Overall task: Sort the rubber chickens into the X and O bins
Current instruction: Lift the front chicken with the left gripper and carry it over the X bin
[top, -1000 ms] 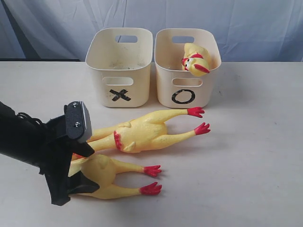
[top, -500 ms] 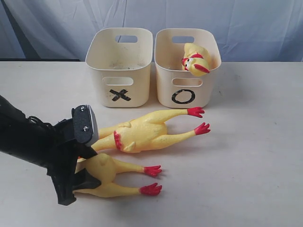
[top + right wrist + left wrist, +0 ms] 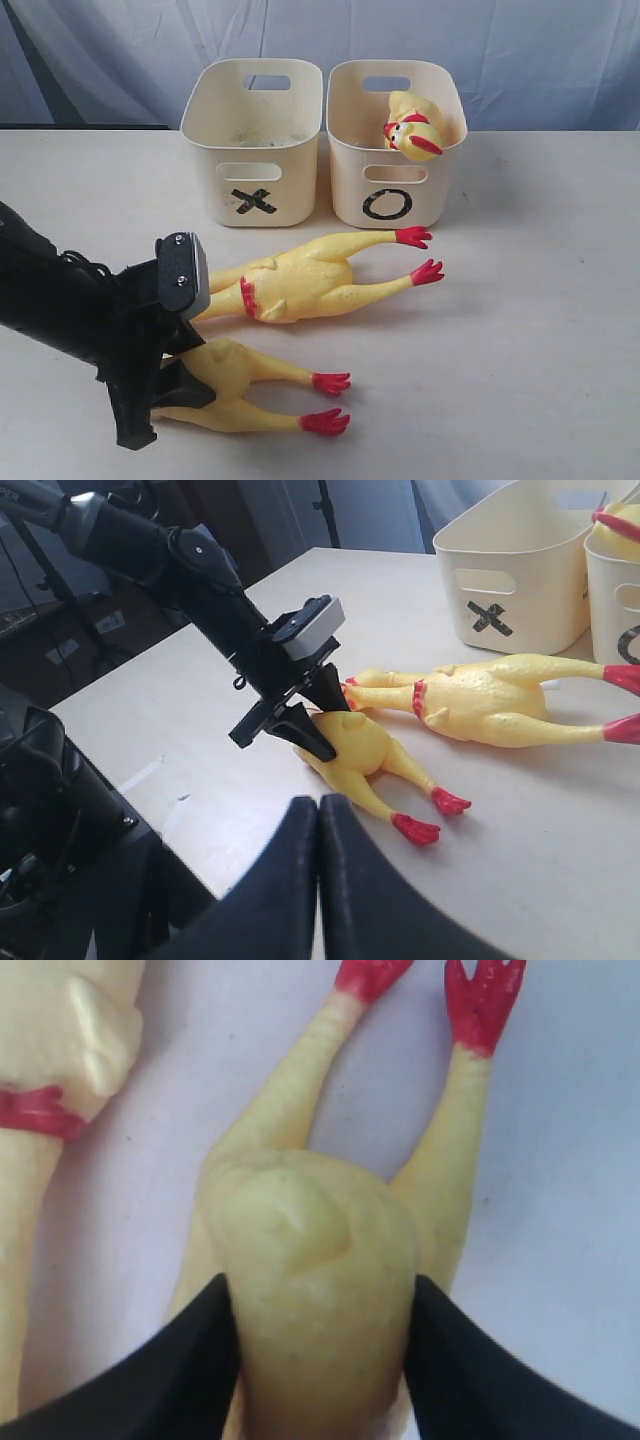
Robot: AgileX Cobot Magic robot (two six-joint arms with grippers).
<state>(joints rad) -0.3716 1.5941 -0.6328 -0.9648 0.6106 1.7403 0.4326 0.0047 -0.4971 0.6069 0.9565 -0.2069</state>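
A yellow rubber chicken (image 3: 240,365) with red feet lies near the table's front edge. My left gripper (image 3: 185,375) is closing on its body, one black finger on each side (image 3: 320,1282); its neck end is hidden behind the gripper. A second, longer rubber chicken (image 3: 300,280) with a red neck ring lies just behind it. A third rubber chicken sits in the O bin (image 3: 440,185), its head at the rim. The X bin (image 3: 215,150) stands to the left of the O bin. My right gripper (image 3: 320,805) is shut and empty, off to the side.
The two bins touch side by side at the back of the pale table (image 3: 530,330). A blue-grey curtain (image 3: 540,50) hangs behind them. The left arm (image 3: 50,310) reaches in low from the left. In the right wrist view the table's edge (image 3: 150,680) drops to a dark floor.
The left gripper's fingers are closing in on the near chicken's body. The chicken has shifted slightly toward the front edge, its feet swinging down and right.
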